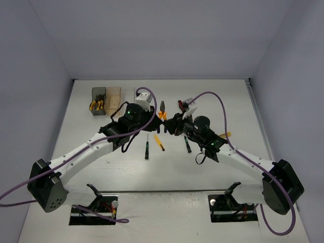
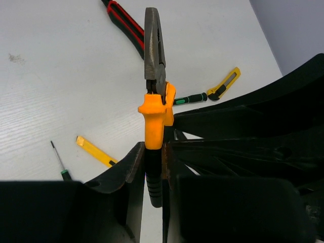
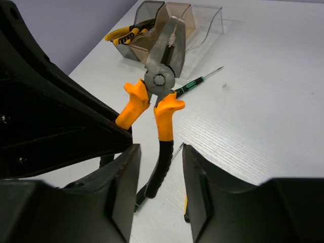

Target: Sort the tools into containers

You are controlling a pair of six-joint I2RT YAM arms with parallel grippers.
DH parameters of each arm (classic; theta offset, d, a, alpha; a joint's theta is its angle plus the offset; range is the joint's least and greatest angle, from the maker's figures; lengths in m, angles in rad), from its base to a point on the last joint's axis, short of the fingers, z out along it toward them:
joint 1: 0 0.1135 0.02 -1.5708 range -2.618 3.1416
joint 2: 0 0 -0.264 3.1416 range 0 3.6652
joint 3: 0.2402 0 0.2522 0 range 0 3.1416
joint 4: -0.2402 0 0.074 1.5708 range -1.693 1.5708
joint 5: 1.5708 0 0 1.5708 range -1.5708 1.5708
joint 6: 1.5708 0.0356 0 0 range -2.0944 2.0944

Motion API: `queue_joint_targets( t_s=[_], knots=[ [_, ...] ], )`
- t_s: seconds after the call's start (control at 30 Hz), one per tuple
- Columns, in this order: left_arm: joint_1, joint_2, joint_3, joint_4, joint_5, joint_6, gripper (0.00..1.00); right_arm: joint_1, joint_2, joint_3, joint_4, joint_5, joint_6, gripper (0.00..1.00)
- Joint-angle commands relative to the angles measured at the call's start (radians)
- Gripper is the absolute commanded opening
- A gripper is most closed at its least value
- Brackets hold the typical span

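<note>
Left gripper (image 2: 154, 152) clamped orange-handled pliers (image 2: 153, 71), right gripper (image 3: 161, 152) fingers stood wide around one handle, bins (image 1: 113, 96) far left

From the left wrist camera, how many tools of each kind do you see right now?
Orange-handled pliers: 1
Red-handled tool: 1
Screwdrivers: 2
Yellow utility knives: 2
Total: 6

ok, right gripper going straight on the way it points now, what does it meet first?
The orange-handled pliers: one handle already sits inside the open right gripper. Beyond them lies a green screwdriver, though depth there is unclear.
</note>
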Motion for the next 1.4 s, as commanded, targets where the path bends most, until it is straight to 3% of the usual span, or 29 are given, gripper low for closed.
queue_joint_targets(
  t_s=[0.0, 0.13, 0.37, 0.7, 0.93, 1.07, 1.37],
  knots=[
    [0.011, -0.048, -0.029, 0.119, -0.063, 0.052, 0.00, 0.036, -0.069, 0.063, 0.147, -0.068, -0.011, 0.42],
    [0.029, -0.076, -0.069, 0.159, -0.100, 0.090, 0.00, 0.033, -0.102, 0.074, 0.076, -0.028, -0.050, 0.55],
    [0.152, -0.099, -0.076, 0.113, -0.080, 0.126, 0.00, 0.030, -0.183, 0.096, -0.059, 0.048, -0.134, 0.61],
    [0.629, 0.000, 0.171, -0.212, 0.161, 0.255, 0.00, 0.006, -0.294, 0.031, -0.202, 0.145, -0.206, 0.61],
    [0.848, 0.226, 0.404, -0.359, 0.275, 0.334, 0.00, -0.006, -0.337, -0.024, -0.225, 0.136, -0.207, 0.61],
    [0.940, 0.449, 0.561, -0.422, 0.434, 0.345, 0.00, -0.010, -0.357, -0.042, -0.255, 0.122, -0.216, 0.61],
    [0.968, 0.728, 0.843, -0.589, 0.461, 0.406, 0.00, -0.019, -0.385, -0.060, -0.297, 0.156, -0.233, 0.61]
  ],
)
